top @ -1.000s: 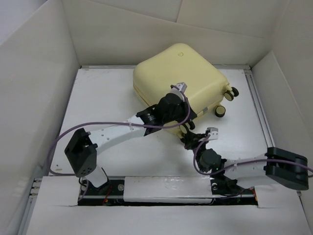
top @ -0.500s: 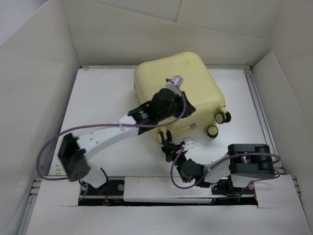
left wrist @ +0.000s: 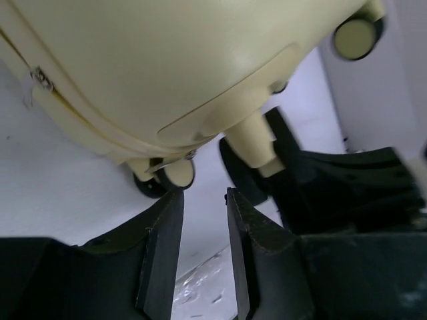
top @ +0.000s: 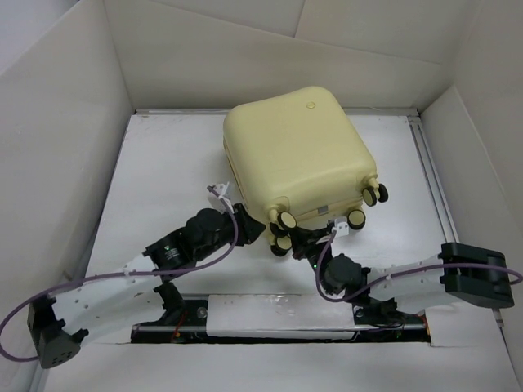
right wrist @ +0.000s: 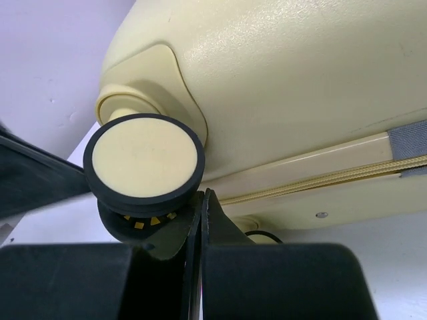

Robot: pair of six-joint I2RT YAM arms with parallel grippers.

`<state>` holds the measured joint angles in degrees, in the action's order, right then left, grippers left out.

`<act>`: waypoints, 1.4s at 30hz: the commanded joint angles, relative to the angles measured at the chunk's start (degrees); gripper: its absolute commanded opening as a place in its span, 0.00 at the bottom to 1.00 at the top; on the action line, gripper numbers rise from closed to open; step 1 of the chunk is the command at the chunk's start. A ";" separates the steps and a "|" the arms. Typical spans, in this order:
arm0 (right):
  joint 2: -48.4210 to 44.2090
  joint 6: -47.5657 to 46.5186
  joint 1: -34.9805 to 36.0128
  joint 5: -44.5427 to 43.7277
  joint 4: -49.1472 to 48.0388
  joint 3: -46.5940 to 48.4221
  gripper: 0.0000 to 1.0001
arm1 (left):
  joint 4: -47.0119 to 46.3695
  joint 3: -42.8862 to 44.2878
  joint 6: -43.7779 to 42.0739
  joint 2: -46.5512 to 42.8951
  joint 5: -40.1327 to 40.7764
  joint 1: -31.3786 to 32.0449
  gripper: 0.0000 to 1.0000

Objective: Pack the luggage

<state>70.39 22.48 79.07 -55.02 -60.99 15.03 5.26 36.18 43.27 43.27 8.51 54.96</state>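
Pale yellow hard-shell suitcase with rounded corners [top: 298, 151] is lying closed toward the white table's [top: 163, 171] far side, seen from above. Left wrist view: left gripper [left wrist: 200, 247] is hanging slightly parted, empty, below a cream caster [left wrist: 179, 172]. Right wrist view: right gripper [right wrist: 201, 230] is pinching closed on nothing beneath a cream-and-black wheel [right wrist: 143, 157].

Bright, even, diffuse light from above. In the top view the luggage [top: 298, 155] throws only a soft, narrow shadow onto the white table [top: 163, 171] along its 6 o'clock edge. Both wrist views darken toward 6 o'clock, where the near black foreground is underexposed and soft; the left wrist view blurs at 3 o'clock.
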 commanded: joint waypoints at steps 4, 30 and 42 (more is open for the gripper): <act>0.09 5.12 0.30 5.45 -3.78 0.71 0.00 | -7.01 1.08 -0.98 10.25 -6.75 0.24 0.23; 22.51 -4.02 -3.04 4.84 -20.22 6.42 0.60 | -8.16 7.59 -2.57 12.99 -9.30 0.24 0.17; 25.67 -1.30 -3.83 1.50 -19.25 5.18 0.40 | -9.30 9.26 -2.57 15.53 -10.45 0.24 0.13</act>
<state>94.11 20.78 77.14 -50.02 -75.11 18.81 4.36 40.86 40.77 58.81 -0.21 55.00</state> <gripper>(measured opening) 0.426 0.142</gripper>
